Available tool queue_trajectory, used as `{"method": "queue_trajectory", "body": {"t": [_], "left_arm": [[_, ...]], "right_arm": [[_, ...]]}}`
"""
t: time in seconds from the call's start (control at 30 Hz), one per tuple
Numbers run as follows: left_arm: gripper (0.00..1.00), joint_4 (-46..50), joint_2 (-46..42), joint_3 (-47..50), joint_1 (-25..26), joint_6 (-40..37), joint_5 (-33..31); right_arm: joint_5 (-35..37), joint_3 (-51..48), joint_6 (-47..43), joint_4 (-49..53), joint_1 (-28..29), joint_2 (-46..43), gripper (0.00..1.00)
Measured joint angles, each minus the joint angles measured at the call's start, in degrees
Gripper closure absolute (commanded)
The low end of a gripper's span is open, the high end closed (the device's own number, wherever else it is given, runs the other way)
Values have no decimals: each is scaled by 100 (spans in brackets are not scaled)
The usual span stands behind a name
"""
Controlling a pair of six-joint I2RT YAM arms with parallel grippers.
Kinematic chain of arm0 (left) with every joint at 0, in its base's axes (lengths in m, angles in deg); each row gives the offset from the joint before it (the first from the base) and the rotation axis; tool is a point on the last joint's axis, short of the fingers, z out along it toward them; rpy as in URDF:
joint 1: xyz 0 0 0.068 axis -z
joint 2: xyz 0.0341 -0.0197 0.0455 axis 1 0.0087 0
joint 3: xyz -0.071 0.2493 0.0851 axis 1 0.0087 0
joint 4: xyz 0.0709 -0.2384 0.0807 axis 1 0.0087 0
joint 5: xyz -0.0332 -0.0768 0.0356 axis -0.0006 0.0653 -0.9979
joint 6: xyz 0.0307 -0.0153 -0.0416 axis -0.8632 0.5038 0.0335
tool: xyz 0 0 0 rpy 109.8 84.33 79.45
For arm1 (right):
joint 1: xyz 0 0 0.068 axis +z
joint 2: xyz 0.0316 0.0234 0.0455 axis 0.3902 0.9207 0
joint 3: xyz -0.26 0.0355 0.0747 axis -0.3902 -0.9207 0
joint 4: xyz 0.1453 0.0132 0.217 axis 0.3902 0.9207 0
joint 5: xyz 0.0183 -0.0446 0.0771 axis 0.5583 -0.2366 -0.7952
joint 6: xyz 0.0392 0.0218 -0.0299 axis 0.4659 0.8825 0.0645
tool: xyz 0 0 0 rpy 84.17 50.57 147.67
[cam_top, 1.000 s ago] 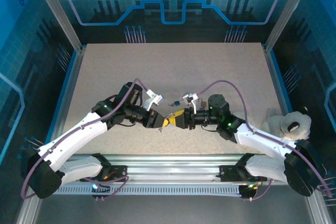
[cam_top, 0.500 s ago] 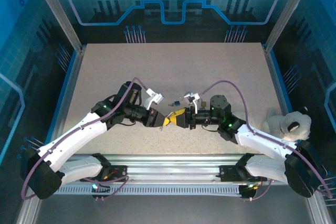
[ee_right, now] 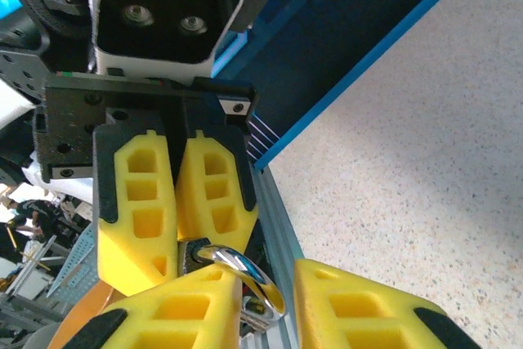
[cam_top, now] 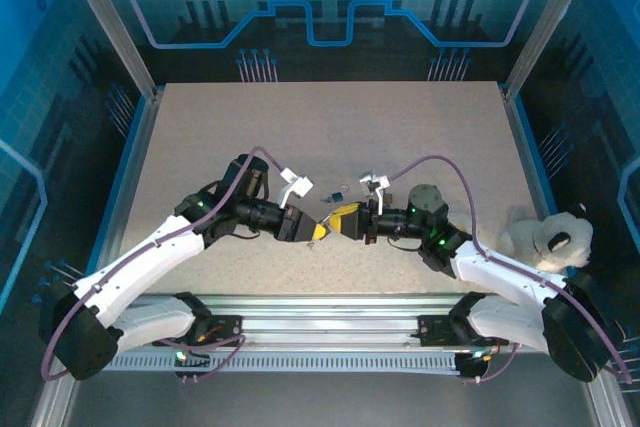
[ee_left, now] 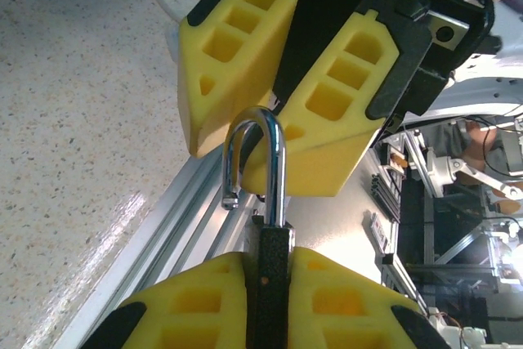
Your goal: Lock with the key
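Holds padlock point(ee_left: 270, 284) clamped in left fingers point(ee_left: 184, 308), aloft over bench's point(cam_top: 300, 127) near edge. Straddles open shackle point(ee_left: 278, 145) with right fingers point(ee_right: 359, 308), apart, gripping nothing. Seemingly shackle-closing step; needs free leg pressed squarely into body.

we see a speckled beige table point(cam_top: 320, 127), framed by aluminium rails with blue edging. near its middle lies a small bluish thing point(cam_top: 336, 192), too small for us to name. a white plush toy point(cam_top: 548, 237) rests at its right edge.
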Motion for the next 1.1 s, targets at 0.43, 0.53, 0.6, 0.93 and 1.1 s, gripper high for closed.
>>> {"method": "queue_trajectory", "body": {"t": [0.43, 0.53, 0.6, 0.93, 1.1], "left_arm": [[100, -188, 0, 46, -79, 87, 109], [100, -229, 0, 50, -111, 92, 140], [100, -267, -17, 52, -111, 131, 144], [100, -634, -74, 122, -109, 518, 240], [100, -619, -92, 122, -107, 566, 155]], "right_arm": [[-4, -96, 225, -258, -26, -96, 91], [11, -122, 258, -236, -33, -190, 94], [22, -129, 267, -223, -37, -236, 97], [133, -144, 323, -223, -50, -431, 100], [133, -140, 363, -127, -52, -459, 100]]}}
